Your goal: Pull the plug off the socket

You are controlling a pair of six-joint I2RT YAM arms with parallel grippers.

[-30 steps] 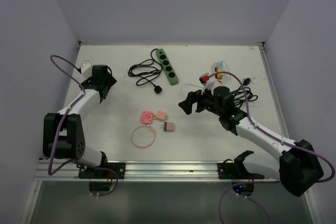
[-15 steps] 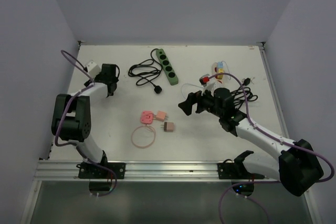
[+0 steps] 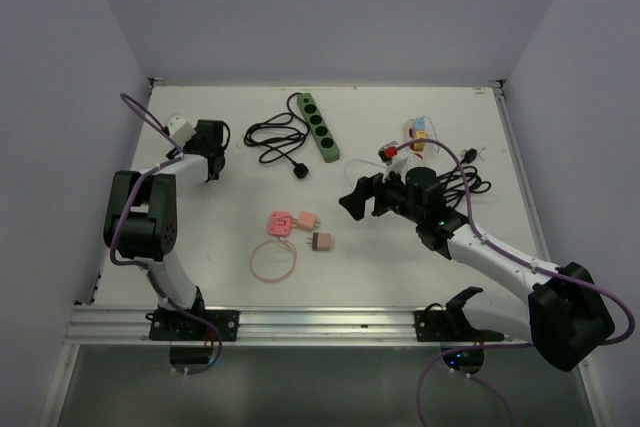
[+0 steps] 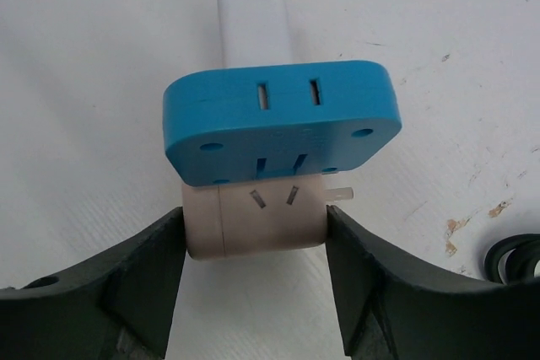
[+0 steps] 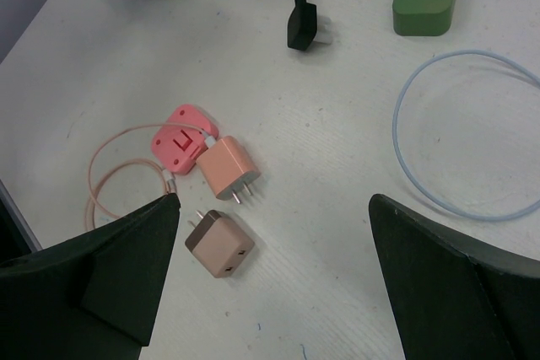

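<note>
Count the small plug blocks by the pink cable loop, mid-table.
3: pink block joined to the loop, orange charger right beside it, brown charger apart, closer to the robot. None look hidden there; the beige plug in the left gripper is separate.

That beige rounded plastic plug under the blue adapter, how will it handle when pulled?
The beige rounded plastic plug looks rigid with smooth curved sides, so it may slip when squeezed. It sits flush against the blue flat plastic adapter, so it probably resists first, and the whole small stack may drag along.
</note>
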